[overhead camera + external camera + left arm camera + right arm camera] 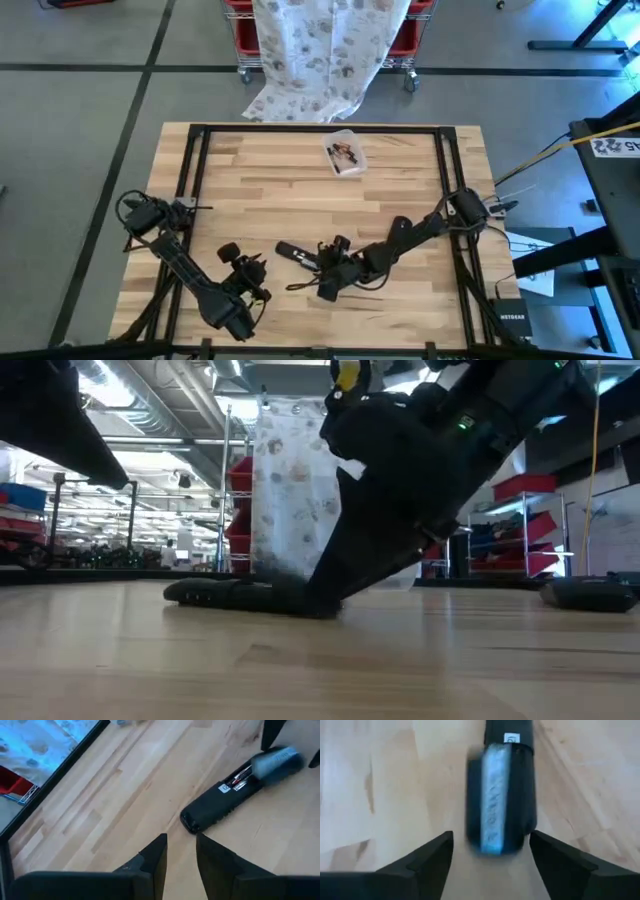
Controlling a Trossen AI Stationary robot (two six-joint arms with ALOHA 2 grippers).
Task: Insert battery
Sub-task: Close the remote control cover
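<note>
A black remote control [220, 805] is seen lying flat on the wooden table [280, 190] with its battery compartment uncovered and a battery [495, 800] resting in the bay, presumably so that it can be pressed home. The right gripper [490, 852] is held low just behind the remote's end with its jaws spread wide and empty, the device lined up between them. The left gripper [180, 852] is kept nearby, aimed at the remote's other end, its fingers parted by a narrow gap and holding nothing.
</note>
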